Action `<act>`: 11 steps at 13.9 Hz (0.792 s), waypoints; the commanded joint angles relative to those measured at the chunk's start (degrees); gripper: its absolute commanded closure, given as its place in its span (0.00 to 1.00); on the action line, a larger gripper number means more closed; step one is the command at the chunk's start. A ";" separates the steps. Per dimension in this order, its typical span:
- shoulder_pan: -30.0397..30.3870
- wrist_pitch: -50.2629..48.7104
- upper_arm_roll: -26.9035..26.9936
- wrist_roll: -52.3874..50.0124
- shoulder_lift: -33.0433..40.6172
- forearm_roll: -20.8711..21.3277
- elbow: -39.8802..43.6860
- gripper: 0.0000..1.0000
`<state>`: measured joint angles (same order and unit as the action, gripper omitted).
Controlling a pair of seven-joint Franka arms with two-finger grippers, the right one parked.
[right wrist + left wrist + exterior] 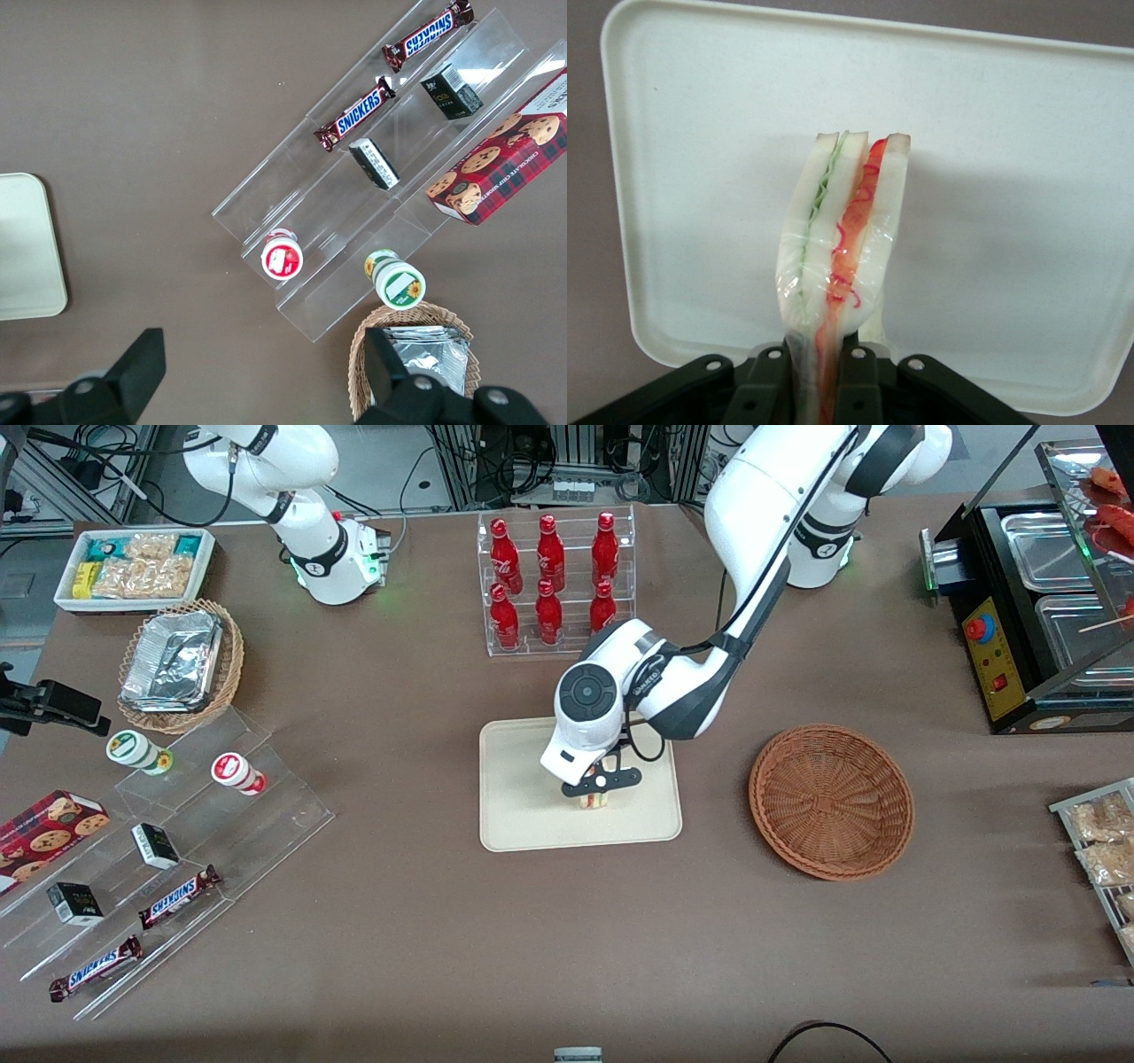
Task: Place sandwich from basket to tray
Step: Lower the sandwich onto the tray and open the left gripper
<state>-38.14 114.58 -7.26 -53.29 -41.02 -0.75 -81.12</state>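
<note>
My left gripper [595, 790] hangs low over the beige tray [523, 824], shut on the clear-wrapped sandwich [593, 801]. In the left wrist view the sandwich [846, 230] stands on edge between the black fingers [767, 382], its green and red filling layers showing, with the tray [1010, 177] right beneath it. Whether it touches the tray I cannot tell. The reddish-brown wicker basket [831, 800] sits empty beside the tray, toward the working arm's end of the table.
A clear rack of red bottles [555, 580] stands farther from the front camera than the tray. Clear stepped shelves with snack bars, boxes and cups [159, 859] and a tan basket with foil containers [179, 666] lie toward the parked arm's end. A black food warmer [1036, 611] stands at the working arm's end.
</note>
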 commanded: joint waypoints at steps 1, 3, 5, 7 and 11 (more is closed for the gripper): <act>-1.50 -2.17 1.02 -1.99 -3.01 1.44 4.30 1.00; -1.68 -2.34 1.02 -2.78 -4.15 1.54 5.87 1.00; -1.68 -2.17 1.11 -2.87 -4.77 1.62 6.23 1.00; -1.68 -1.82 1.11 -2.96 -5.38 1.54 6.23 1.00; -1.94 -1.73 1.11 -6.99 -7.75 2.15 8.25 1.00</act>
<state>-38.71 114.13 -7.03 -57.27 -46.46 -0.02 -76.71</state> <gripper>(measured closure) 0.828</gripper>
